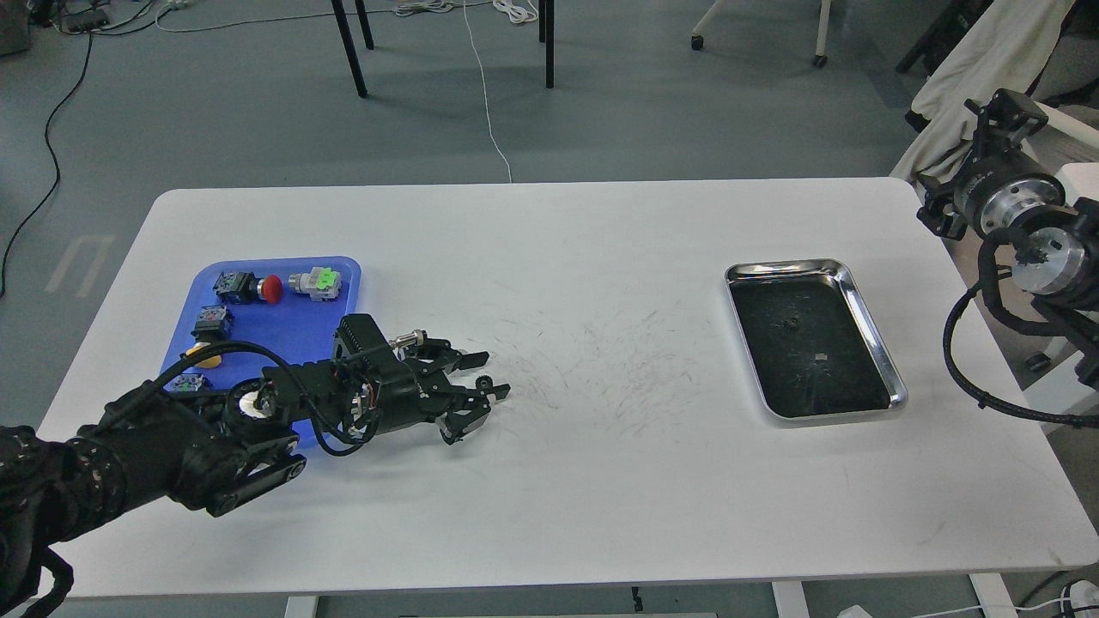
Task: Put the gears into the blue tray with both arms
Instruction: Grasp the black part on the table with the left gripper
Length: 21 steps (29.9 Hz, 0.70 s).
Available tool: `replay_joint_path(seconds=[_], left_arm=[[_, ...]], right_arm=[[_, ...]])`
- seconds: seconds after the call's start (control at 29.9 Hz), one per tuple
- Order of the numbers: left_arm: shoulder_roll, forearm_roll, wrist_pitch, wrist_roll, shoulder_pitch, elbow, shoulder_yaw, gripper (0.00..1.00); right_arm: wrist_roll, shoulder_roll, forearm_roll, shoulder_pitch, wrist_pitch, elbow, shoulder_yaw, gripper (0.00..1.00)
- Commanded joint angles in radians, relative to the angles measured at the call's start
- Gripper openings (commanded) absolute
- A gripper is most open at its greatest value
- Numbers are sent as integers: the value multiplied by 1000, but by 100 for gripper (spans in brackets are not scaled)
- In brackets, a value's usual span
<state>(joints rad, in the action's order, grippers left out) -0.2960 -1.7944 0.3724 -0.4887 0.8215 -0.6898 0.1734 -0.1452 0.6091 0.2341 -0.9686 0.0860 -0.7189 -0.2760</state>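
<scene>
While the left tool (481, 378) is held low over the white worktop (549, 481), just right of the blue tray (258, 330), its fingers are spread apart around one gear (485, 383). A second gear (792, 322) is seen in the steel tray (867, 326) at the right. The right tool (1000, 107) is raised at the far right; its state cannot be told. No legible writing is seen.

**Gears, blue tray and arms**

One tiny black gear (485, 382) sits mid-left on the table. Another gear (792, 322) lies at right, on a dark bottom. The blue tray (283, 322) lies flat at left, partly covered by the left arm (172, 446); the right arm (1022, 240) is at the right edge.
</scene>
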Motion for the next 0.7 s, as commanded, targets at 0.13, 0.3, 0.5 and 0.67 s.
replay_joint_path(seconds=[0.13,0.3,0.5,0.67], left_arm=[[0,0,8,0,-10,0,1,49],[-3,-2,10,0,-16,-2,9,40],[-6,-2,10,0,-13,0,9,30],[-15,-22,11,0,-15,0,20,17]], right_arm=[[-1,-2,-6,4,0,1,0,97],[-1,0,-6,4,0,-1,0,97],[-1,-2,-6,11,0,1,0,97],[-1,-2,-10,11,0,1,0,97]])
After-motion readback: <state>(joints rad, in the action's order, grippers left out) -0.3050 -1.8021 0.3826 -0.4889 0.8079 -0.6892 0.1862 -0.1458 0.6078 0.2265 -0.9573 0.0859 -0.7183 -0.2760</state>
